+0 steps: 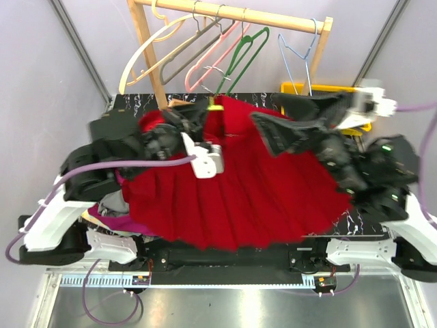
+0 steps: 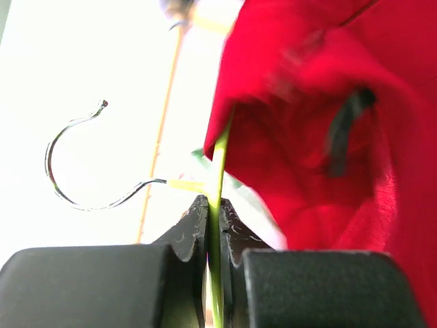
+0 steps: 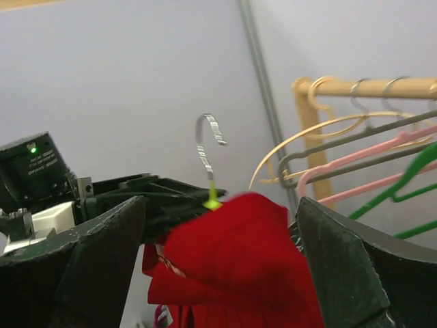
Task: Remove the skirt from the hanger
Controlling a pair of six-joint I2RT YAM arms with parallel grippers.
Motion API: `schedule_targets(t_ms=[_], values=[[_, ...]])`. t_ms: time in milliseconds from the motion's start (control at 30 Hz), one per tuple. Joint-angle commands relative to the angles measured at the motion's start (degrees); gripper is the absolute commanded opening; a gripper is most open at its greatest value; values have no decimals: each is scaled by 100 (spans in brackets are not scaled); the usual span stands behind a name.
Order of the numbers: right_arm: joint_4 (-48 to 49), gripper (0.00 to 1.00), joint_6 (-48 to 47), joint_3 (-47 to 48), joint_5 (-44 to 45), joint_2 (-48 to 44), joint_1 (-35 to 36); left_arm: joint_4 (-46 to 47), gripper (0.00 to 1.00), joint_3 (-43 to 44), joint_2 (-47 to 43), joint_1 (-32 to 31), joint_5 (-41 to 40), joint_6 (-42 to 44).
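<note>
- The red skirt point(image 1: 239, 198) is fanning out between both arms, its waist hanging on the hanger point(image 2: 217, 164). It is probably soft, light and limp, best pinched at the waistband.
- The right gripper point(image 3: 220, 205) is gaping wide, holding nothing.
- The left gripper point(image 2: 213, 219) is clamping the hanger's thin bar.

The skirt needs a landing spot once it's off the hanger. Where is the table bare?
Bare table shows only as a back strip by the rack post, plus a sliver at front right beside the skirt hem. The skirt covers the middle, a clothes pile fills the left side, and the yellow bin takes the back right corner.
</note>
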Motion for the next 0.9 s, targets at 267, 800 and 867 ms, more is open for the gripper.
schedule_targets(t_ms=[267,800,867], values=[[-444,100,43,-1371,1304,-1367,-69,1338,0,-176,-1156,172,-833,764],[-488,54,264,-1892,1348,-1658,-69,1373,0,-412,-1366,172,-851,922],[-689,53,168,-1769,1374,-1657,-77,1382,0,-518,-1419,172,-833,922]])
